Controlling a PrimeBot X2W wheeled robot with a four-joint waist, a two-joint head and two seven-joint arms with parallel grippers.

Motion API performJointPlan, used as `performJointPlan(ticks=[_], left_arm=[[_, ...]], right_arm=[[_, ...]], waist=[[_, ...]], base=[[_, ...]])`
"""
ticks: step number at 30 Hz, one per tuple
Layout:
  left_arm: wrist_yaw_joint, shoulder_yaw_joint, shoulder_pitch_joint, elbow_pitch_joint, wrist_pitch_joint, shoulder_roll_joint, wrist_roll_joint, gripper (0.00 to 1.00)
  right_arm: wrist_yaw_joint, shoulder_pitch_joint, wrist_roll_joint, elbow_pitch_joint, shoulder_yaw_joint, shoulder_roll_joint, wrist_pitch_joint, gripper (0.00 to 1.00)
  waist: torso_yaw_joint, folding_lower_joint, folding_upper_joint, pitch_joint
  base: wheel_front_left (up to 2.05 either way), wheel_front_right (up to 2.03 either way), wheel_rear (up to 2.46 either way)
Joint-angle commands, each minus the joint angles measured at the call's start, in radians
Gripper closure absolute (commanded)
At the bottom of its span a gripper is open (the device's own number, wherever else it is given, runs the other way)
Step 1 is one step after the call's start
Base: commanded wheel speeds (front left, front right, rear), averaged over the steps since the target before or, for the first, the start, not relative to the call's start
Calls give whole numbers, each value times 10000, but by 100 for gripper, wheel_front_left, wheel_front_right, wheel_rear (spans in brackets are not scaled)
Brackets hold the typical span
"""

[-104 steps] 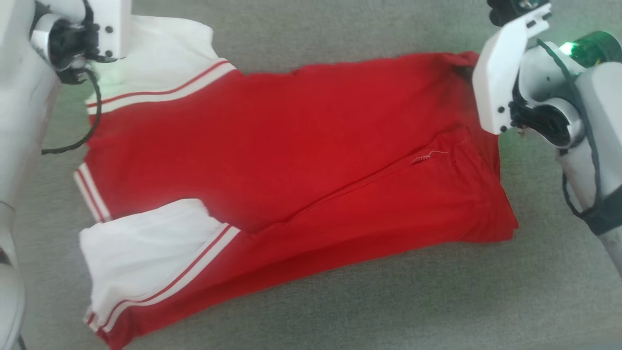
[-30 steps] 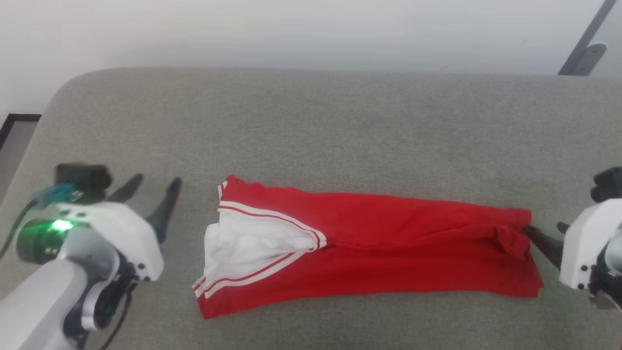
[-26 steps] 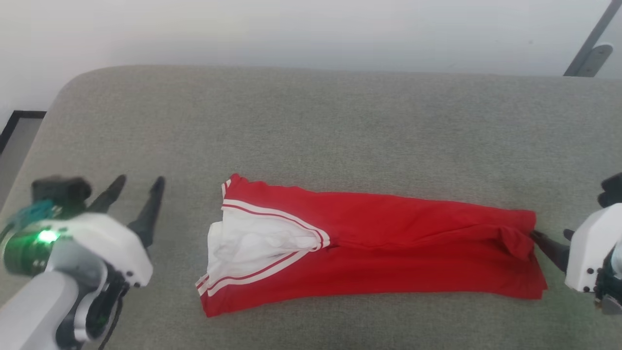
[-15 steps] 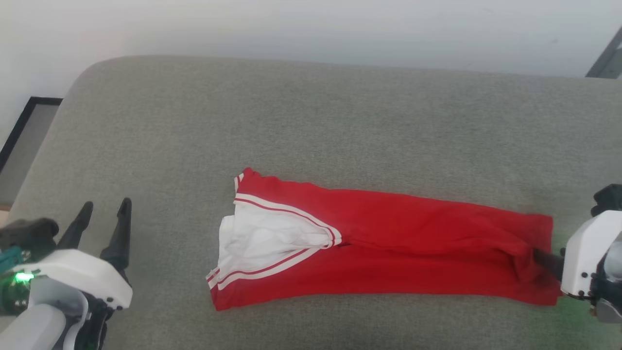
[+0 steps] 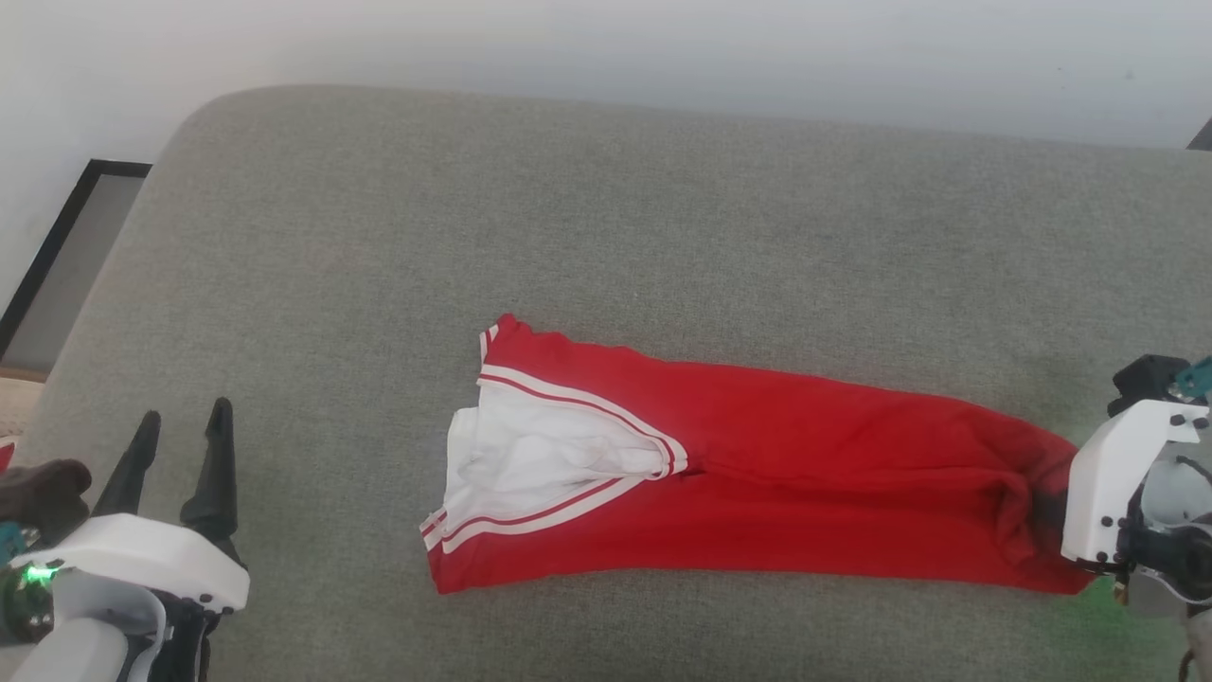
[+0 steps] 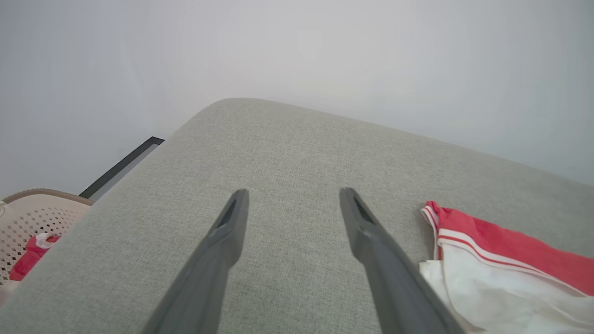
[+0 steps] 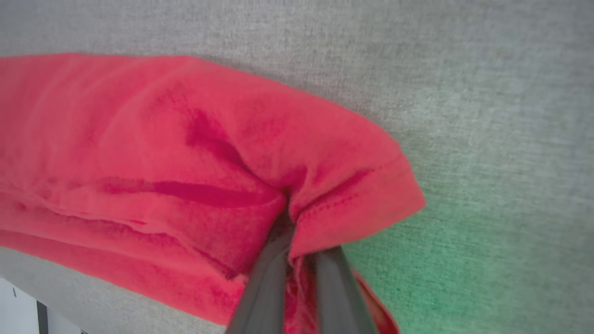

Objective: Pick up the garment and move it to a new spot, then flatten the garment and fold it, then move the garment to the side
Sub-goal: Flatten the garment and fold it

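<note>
The cushion (image 5: 663,208) is a broad grey slab of coarse woven cloth with a rounded far-left corner, set against a plain pale wall (image 5: 606,38). The head camera has swung since a second ago, so more of that corner now shows. The garment (image 5: 805,474) lies across the cushion's near middle as a long narrow red band, running from the centre to the right edge. Three and a half seconds ago it lay wider, with two white panels showing; now one white panel (image 5: 540,455) shows at its left end, soft and rumpled, edged with red-and-white striped trim (image 5: 587,407). Its right end, flatter a second ago, is now bunched into deep creases. The right claw (image 7: 299,250) was spread at that end a second ago; now it is pressed together, pinching the stitched red hem, with cloth puckered round both dark fingers (image 7: 267,273). The left claw (image 5: 187,409) stays spread with nothing between its tapered matte fingers (image 6: 227,236), above bare cushion at the lower left, and the gap between it and the garment is wider than a second ago. Beside the cushion's left edge stands a beige perforated basket (image 6: 28,218) with a red-and-white cloth (image 6: 32,253) inside. A green glow (image 7: 441,278) tints the weave beside the right claw.
</note>
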Motion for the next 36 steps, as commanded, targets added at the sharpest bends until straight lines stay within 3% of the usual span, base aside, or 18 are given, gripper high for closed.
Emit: performJointPlan(ticks=[1, 10, 22, 28, 36], left_arm=[[-123, 272, 172, 39, -37, -190, 197, 0], [-810, 1486, 647, 362, -40, -1023, 1182, 0], [-1556, 2319, 384, 719, -41, -1778, 2258, 0], [-1843, 2506, 227, 960, -41, -2014, 2475, 0], [-2051, 2689, 317, 1198, -42, -2134, 2622, 0]], right_arm=[[4, -66, 164, 119, 96, -31, -47, 100], [2, -339, 507, 238, -267, -836, -584, 100], [2, -834, -181, 1417, -1563, -1980, -1064, 100], [2, -986, -152, 1475, -1559, -2021, -1072, 100], [2, -607, 485, -64, -1010, -1702, -711, 100]], waist=[[-5, 0, 0, 22], [-302, 0, 0, 152], [-901, 0, 0, 361], [-1075, 0, 0, 352], [-1192, 0, 0, 182]], base=[[0, 0, 0], [0, 0, 0], [0, 0, 0], [0, 0, 0], [0, 0, 0]])
